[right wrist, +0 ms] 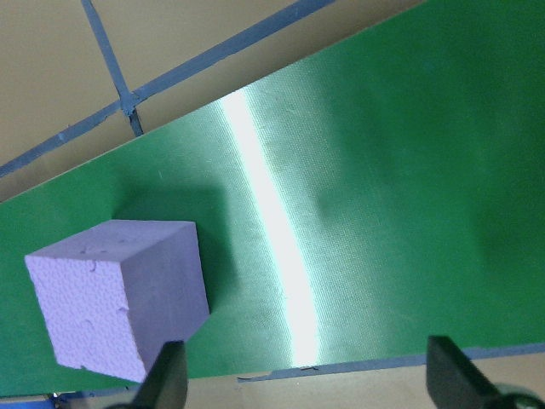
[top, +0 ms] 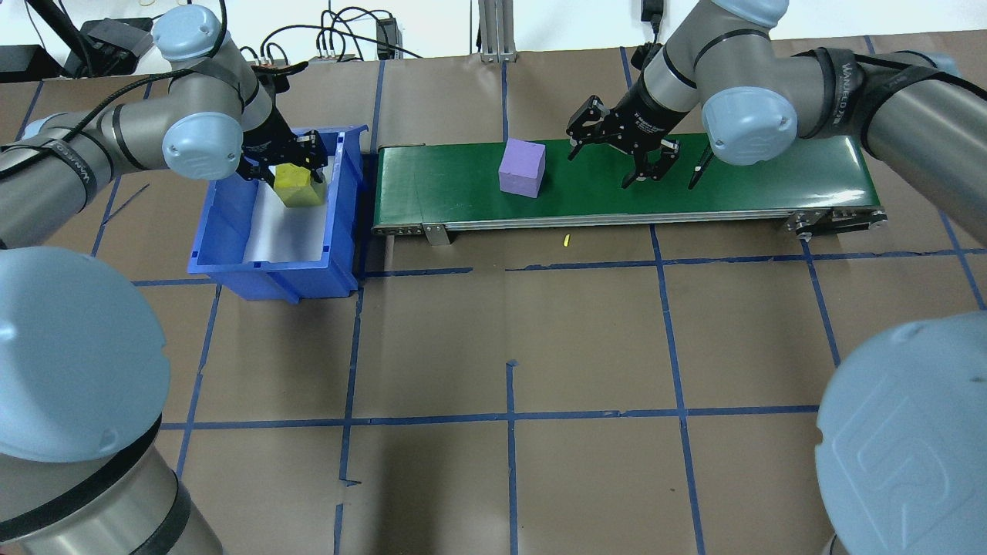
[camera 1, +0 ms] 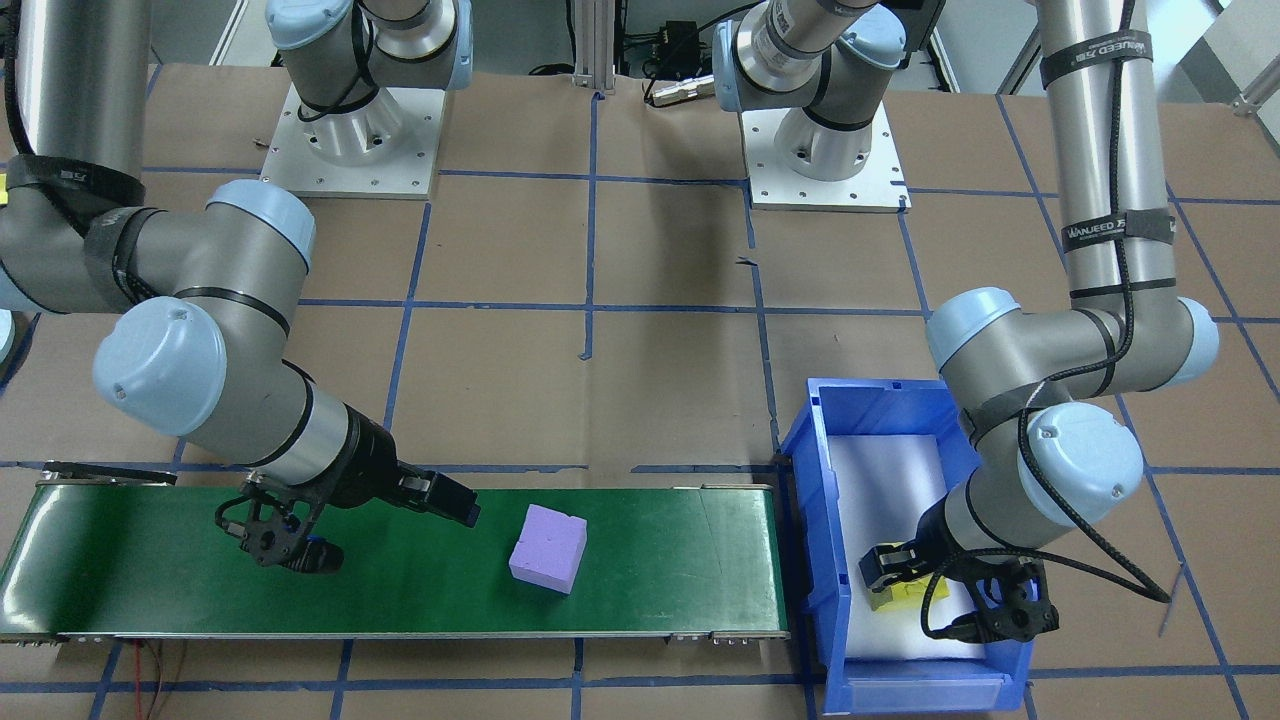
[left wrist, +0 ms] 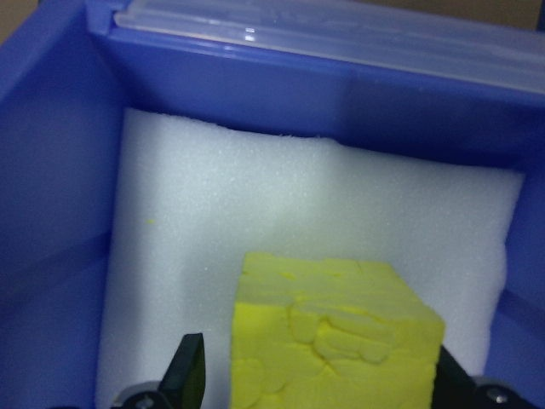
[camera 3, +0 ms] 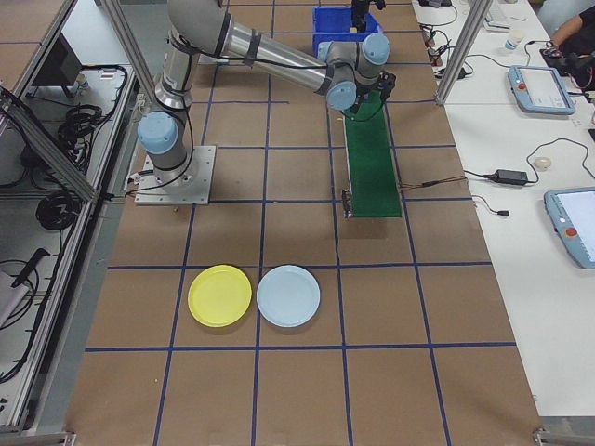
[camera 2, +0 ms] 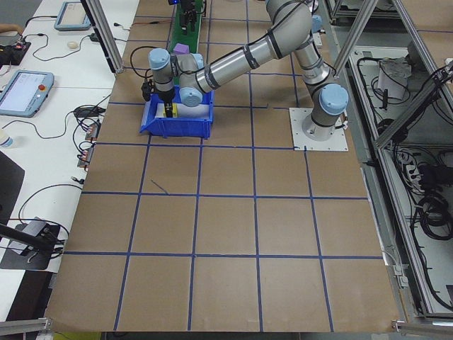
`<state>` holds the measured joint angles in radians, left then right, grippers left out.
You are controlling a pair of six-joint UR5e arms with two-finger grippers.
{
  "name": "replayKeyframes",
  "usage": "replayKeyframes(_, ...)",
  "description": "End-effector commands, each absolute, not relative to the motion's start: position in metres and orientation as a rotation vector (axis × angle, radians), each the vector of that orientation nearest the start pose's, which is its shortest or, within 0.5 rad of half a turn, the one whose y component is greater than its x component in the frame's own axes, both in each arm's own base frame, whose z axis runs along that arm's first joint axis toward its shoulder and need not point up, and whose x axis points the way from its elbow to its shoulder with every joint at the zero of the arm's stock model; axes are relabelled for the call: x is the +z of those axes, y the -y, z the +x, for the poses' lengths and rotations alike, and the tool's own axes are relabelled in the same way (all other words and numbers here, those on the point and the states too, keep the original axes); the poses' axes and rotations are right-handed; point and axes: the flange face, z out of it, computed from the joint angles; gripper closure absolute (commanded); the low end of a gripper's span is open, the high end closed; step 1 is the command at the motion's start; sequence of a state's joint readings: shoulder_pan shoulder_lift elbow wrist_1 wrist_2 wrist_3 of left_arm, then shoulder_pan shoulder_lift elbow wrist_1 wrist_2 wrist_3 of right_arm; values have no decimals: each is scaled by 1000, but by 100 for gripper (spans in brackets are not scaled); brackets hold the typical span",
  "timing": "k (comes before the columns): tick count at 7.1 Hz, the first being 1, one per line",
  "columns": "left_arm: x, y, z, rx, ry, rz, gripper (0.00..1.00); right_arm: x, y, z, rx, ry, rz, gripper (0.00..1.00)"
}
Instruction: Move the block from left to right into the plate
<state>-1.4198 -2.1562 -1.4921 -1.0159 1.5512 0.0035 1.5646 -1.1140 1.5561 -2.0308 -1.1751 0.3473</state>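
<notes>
Left jaws (top: 287, 166) are around the yellow block (top: 297, 185) inside the blue bin (top: 339, 231). In the left wrist view I see a finger (left wrist: 189, 375) on each side of the block, with a slim gap on the one side I can read. Looks like straddling, not clamped; I can't confirm contact.

Right jaws (top: 623, 150) are spread wide and hold nothing, hovering low over the green conveyor (top: 740, 193). The purple block (top: 522, 168) sits on the belt just beside them, toward the bin end, outside the gap. In the right wrist view it's off to one side of the fingers.

Risks from here:
- Left closes off-centre on the soft foam: block twists or squeezes out, drops back onto the white liner (left wrist: 213, 221).
- Lift near the bin wall: block or finger could snag the rim.
- Right goes straight down now: misses the purple block or clips its edge and shoves it along the belt. It needs a sideways shift first.

The yellow plate (camera 3: 219, 295) and pale blue plate (camera 3: 288, 295) sit on the bench, well apart from both blocks. Long carry, so a weak grip would probably show up there.
</notes>
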Motion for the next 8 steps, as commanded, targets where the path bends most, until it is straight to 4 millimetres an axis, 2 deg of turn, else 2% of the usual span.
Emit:
replayKeyframes(1,275,692,-33,-163,-3140,-230,56,287,648,169,68,-2690,478,0)
replayKeyframes(2,310,678,-43,-168,-3141,-216,56,282,649,172,87,-2659,472,0)
replayKeyframes(3,355,659,-53,-192,-3139,-199,56,281,651,172,81,-2658,469,0)
replayKeyframes(4,389,649,-62,-254,-3136,-188,56,281,654,172,63,-2657,464,0)
replayKeyframes(5,407,643,-102,-263,-3132,-101,56,278,663,172,59,-2657,463,0)
replayKeyframes(6,419,647,-137,-301,-3063,-21,55,275,665,172,63,-2657,464,0)
replayKeyframes(7,410,647,-161,-283,-3082,-46,55,275,665,172,63,-2657,464,0)
replayKeyframes(8,387,653,-181,-238,-3173,-28,55,275,665,172,63,-2657,464,0)
